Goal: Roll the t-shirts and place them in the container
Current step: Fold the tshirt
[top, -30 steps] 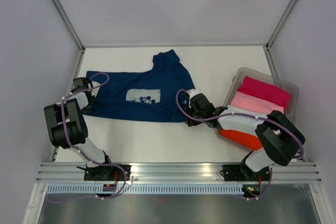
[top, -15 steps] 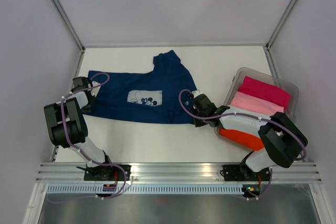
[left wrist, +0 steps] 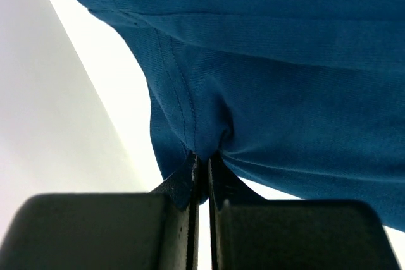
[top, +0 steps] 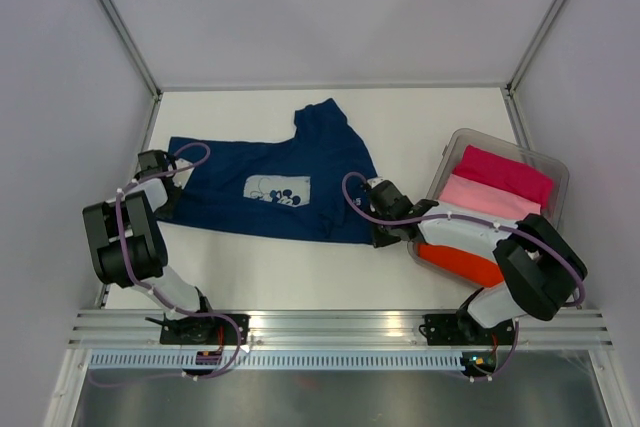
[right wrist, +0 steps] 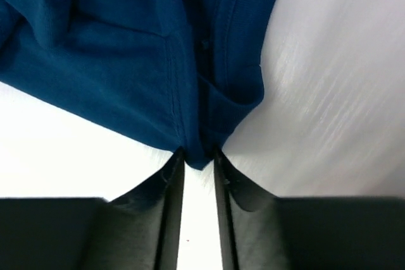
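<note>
Looking down from the top camera, I see the blue shirt (top: 270,182) lying flat and spread out in the middle of the white table (top: 420,127). A small white picture is on its chest. One sleeve sticks up toward the top of the frame. My left gripper (top: 168,183) is at the left edge of the shirt. My right gripper (top: 374,235) is at the shirt's lower right corner. Just right of that arm sits a clear bin (top: 555,169). Inside it are a bright pink shirt (top: 505,172), a pale pink shirt (top: 490,199) and an orange-red shirt (top: 460,262), all folded and side by side.

From the left wrist camera, blue cloth (left wrist: 285,93) fills the top and right of the frame. The left gripper (left wrist: 201,159) has its fingers pressed tight together on a fold of the shirt's edge. The cloth bunches where they bite. A bright strip of table (left wrist: 120,86) runs down the left side.

From the right wrist camera, the shirt (right wrist: 126,61) hangs across the top left of the frame. Its seamed corner comes down to a point between the fingers of the right gripper (right wrist: 197,156). Those fingers stand a little apart, and the corner fills the space at their tips and touches both, but they are opening around it. Bare table (right wrist: 329,93) shows on the right.
</note>
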Controlling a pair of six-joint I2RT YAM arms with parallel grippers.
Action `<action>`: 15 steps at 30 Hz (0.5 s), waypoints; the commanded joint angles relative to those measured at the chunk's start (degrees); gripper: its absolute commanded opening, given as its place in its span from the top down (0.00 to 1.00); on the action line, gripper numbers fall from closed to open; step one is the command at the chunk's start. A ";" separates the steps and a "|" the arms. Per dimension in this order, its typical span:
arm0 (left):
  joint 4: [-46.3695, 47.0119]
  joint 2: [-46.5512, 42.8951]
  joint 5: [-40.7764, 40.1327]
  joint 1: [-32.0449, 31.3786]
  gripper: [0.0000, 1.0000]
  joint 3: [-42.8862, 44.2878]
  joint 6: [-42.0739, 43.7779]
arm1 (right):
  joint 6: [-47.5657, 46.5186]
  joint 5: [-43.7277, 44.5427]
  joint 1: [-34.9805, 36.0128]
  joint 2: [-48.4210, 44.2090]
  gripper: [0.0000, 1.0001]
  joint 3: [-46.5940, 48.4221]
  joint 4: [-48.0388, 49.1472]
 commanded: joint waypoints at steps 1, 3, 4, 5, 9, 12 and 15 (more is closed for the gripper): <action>-3.41 -1.88 2.03 0.79 0.96 -2.03 1.66 | 0.65 -0.10 -0.48 -2.52 0.67 1.45 -3.26; -3.85 -2.32 1.42 0.88 0.72 -1.95 1.57 | 0.83 -0.10 -0.39 -3.67 0.62 2.95 -4.32; -4.02 -2.84 0.89 0.88 0.63 -1.95 1.66 | 0.74 -0.10 -0.39 -4.02 0.61 4.70 -5.37; -4.20 -3.37 0.62 0.79 0.49 -1.77 1.57 | 0.74 0.25 -0.39 -4.63 0.61 5.50 -5.90; -6.04 -5.57 0.18 0.88 0.37 1.64 -0.18 | 1.18 1.65 -0.39 -6.30 0.61 9.45 -7.31; -7.80 -6.01 -0.43 0.88 0.35 4.37 -1.41 | 1.71 0.96 -0.30 -7.36 0.63 10.34 -6.00; -8.94 -6.80 -1.66 0.88 0.35 5.26 -2.03 | 2.58 -1.06 -0.30 -7.01 0.65 10.34 -3.10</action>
